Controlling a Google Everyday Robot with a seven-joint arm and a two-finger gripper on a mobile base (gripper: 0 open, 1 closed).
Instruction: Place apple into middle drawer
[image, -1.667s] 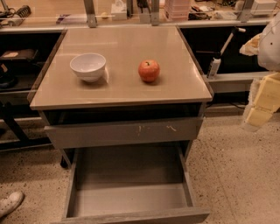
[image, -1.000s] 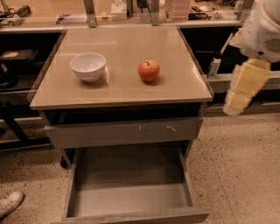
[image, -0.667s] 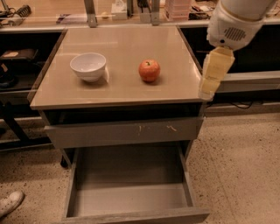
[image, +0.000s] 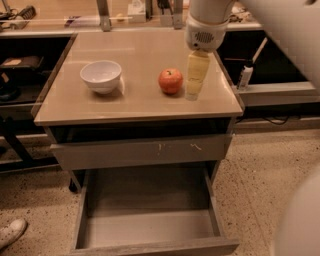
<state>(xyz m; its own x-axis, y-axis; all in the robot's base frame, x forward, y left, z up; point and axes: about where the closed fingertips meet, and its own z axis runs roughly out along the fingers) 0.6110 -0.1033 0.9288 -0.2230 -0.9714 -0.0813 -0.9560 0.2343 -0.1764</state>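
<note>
The apple (image: 170, 80) is sitting on the table (image: 140, 50), a little right of the middle and about midway between the back and front edges, not yet picked up. The gripper (image: 196, 75) is hanging just beside it, between the apple and the right edge, pointing down at the tabletop; whether its jaws are apart or together cannot be told from here. A white bowl (image: 101, 76) is standing well apart, toward the left edge. The middle drawer (image: 150, 227) is lying pulled out below the front edge. Since the gripper is arriving beside rather than over the round fruit, a sideways nudge could be sending it rolling toward the bowl or off the front edge, and an off-centre pinch could be letting it slip out on the way down.
</note>
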